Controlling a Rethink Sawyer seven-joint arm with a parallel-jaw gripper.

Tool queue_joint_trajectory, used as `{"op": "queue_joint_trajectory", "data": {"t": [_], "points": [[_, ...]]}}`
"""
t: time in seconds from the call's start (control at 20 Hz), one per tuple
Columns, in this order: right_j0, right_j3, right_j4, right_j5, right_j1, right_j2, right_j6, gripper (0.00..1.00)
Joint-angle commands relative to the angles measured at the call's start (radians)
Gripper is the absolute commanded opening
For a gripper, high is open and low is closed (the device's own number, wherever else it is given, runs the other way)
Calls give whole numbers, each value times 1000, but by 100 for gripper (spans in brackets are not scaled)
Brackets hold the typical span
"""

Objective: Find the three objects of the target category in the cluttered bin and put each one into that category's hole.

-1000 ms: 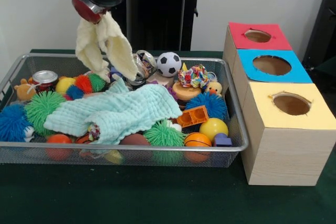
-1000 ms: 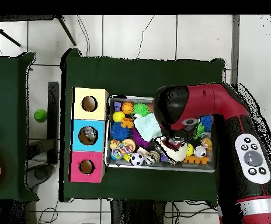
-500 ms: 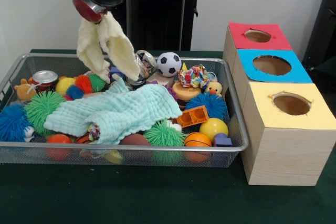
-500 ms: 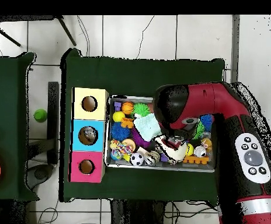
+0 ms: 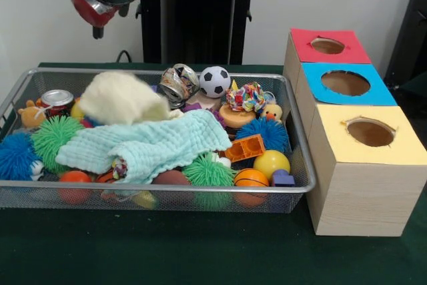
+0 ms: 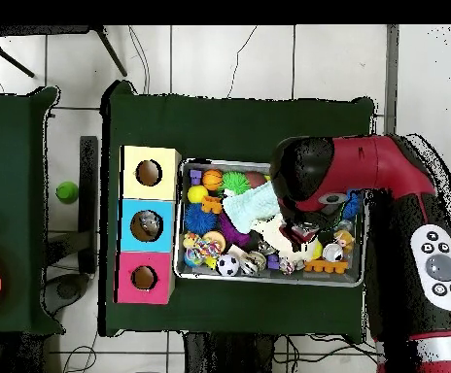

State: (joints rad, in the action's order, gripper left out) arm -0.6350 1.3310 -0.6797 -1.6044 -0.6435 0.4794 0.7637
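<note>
The bin (image 5: 167, 198) is a wide silver wire-mesh basket full of toys; it also shows in the overhead view (image 6: 268, 282). The hole (image 5: 345, 83) is the large round cutout of the blue-topped box, which shows in the overhead view (image 6: 146, 225) too. My gripper (image 5: 110, 21) hangs high above the bin's far left part, open and empty. In the overhead view my gripper (image 6: 302, 231) is over the bin's right half. A cream fuzzy cloth (image 5: 120, 98) lies in the bin below my gripper, partly on a mint towel (image 5: 147, 141).
The red-topped box (image 5: 327, 46) and the yellow-topped box (image 5: 370, 133) flank the blue one. In the bin lie a soccer ball (image 5: 215, 81), an orange brick (image 5: 244, 147), a yellow ball (image 5: 271, 163), a basketball (image 5: 251, 179), green (image 5: 55, 138) and blue (image 5: 15, 155) spiky balls, and a can (image 5: 57, 100).
My gripper let go of the cream cloth, which dropped into the bin onto the mint towel. My gripper moved to the picture's left in the front view.
</note>
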Motion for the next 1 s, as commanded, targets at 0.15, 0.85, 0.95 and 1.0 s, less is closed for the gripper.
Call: {"op": "queue_joint_trajectory", "data": {"t": [0.15,0.85,0.95,1.0], "points": [[-3,-16,-44,-61,31,69,-294,100],[-52,-16,213,277,76,147,-26,100],[-55,-5,222,309,68,148,-25,100],[-53,-5,221,323,68,146,-26,100]]}}
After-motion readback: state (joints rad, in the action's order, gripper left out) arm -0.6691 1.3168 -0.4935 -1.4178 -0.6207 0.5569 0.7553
